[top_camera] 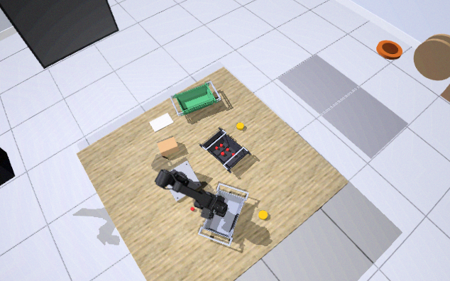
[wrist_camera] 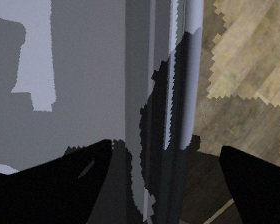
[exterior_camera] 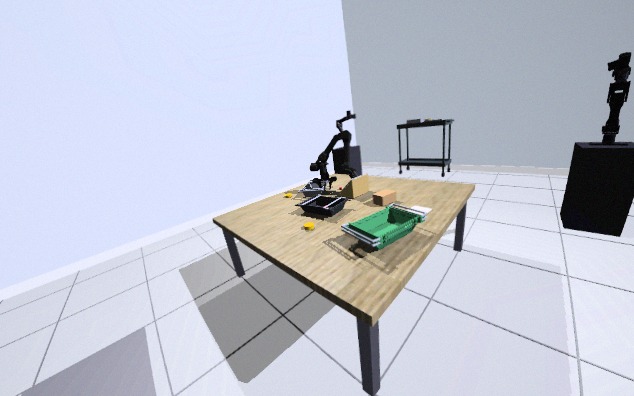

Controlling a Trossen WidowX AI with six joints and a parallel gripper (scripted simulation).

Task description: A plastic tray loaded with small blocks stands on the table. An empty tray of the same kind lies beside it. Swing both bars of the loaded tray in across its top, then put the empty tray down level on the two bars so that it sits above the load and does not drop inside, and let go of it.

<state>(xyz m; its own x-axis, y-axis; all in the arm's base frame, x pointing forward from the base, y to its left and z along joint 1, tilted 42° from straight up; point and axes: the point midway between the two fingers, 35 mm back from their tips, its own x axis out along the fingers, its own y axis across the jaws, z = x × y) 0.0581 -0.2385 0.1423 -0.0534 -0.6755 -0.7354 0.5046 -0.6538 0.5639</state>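
White floor tiles surround a wooden table (top_camera: pixel 294 184). In the top view, going left to right: a white card (top_camera: pixel 161 121) at 10 o'clock from the table's middle, a tan box (top_camera: pixel 167 146) just below it, then the arm (top_camera: pixel 188 188) reaching toward 4 o'clock from its base plate (top_camera: pixel 188 169), with a small red block (top_camera: pixel 192 209) on the wood beside it. The gripper (top_camera: pixel 220 209) is down over the near long wall of the grey tray (top_camera: pixel 236 199), at 6 o'clock on the table. The jaws are partly apart, one finger (wrist_camera: pixel 51 196) inside the tray and the other outside, straddling that wall; whether they touch it I cannot tell. A green tray (top_camera: pixel 195 99) lies at 12 o'clock. The black tray (top_camera: pixel 239 150) with red blocks (top_camera: pixel 223 149) sits mid-table, its bars (top_camera: pixel 238 157) lying in across its top. Yellow discs (top_camera: pixel 240 125) and (top_camera: pixel 262 214) lie rightmost
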